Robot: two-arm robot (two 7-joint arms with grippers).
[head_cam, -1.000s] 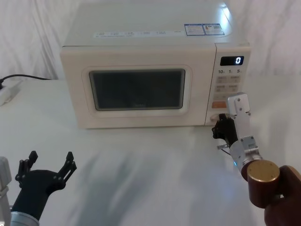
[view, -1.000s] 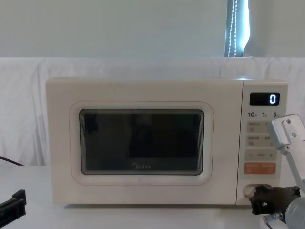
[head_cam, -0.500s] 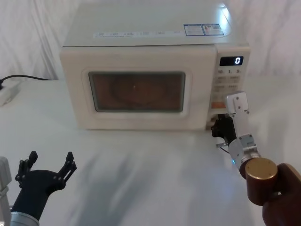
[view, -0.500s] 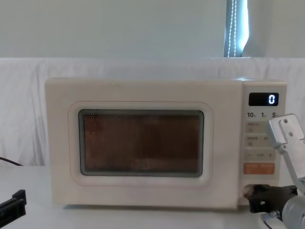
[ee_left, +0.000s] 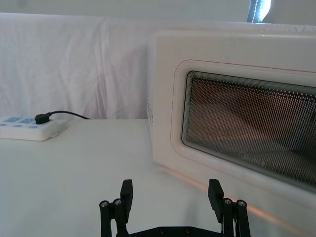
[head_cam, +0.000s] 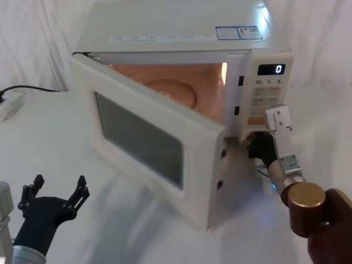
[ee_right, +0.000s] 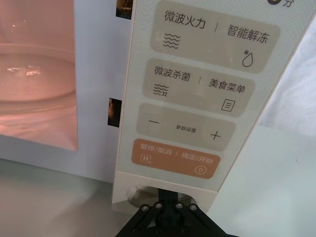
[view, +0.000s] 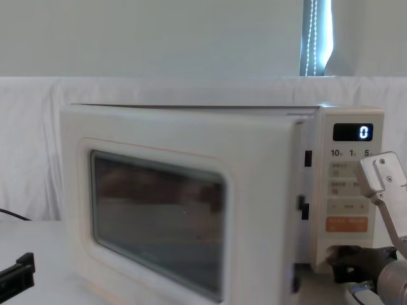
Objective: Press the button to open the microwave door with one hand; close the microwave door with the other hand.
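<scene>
The cream microwave door [head_cam: 143,137] with its dark window stands swung wide out toward me, hinged at its left side; it also shows in the left wrist view [ee_left: 237,128] and the chest view [view: 159,216]. My right gripper [head_cam: 254,147] is shut, its black tip at the button [ee_right: 143,193] under the orange key, which it partly hides; the tip shows close up [ee_right: 165,205]. Low at the near left of the table, my left gripper [head_cam: 52,198] is open and holds nothing. Its fingers [ee_left: 126,195] point toward the door, well short of it.
The lit cavity with its glass turntable [head_cam: 173,91] is exposed. The door's free edge [head_cam: 215,181] reaches far over the table in front of the microwave. A white power strip [ee_left: 24,129] and black cable lie at the far left. White cloth hangs behind the table [head_cam: 110,231].
The door, shut a second ago, has sprung open and swung toward me, with the inside light on. The right gripper stays at the button. The left arm has not moved.
</scene>
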